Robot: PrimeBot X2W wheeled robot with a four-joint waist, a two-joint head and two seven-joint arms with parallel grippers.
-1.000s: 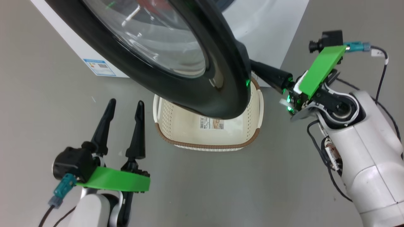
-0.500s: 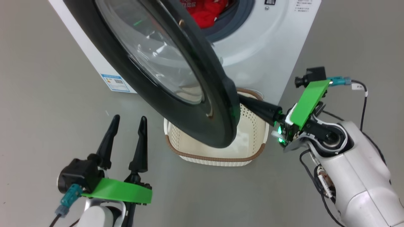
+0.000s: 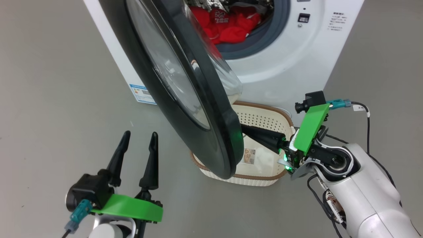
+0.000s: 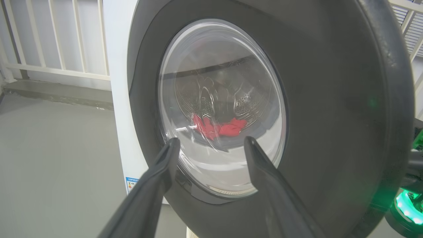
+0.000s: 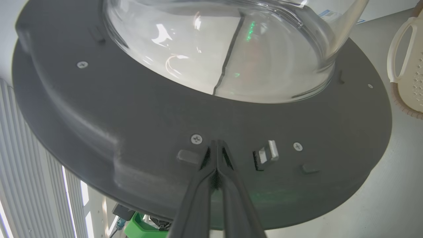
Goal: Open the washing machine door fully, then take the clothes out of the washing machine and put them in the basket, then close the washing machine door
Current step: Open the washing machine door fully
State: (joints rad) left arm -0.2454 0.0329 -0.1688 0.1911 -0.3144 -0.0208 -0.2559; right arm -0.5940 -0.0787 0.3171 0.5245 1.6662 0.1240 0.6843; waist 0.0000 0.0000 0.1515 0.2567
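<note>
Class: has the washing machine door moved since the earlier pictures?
Yes. Judged against the basket, the washing machine door has swung to the left, wider open, and now covers less of the basket.

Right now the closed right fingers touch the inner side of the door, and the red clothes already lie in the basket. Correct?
No. The head view shows the red clothes lying in the washing machine, and the basket holds just a paper label. The rest is right.

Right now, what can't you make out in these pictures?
Head view:
the basket, left end behind the door;
the clothes, partly behind the door, count unclear;
print on the washing machine, too small to read;
fingertips of the right gripper, behind the door rim.
Left wrist view: the clothes, distorted through glass.
</note>
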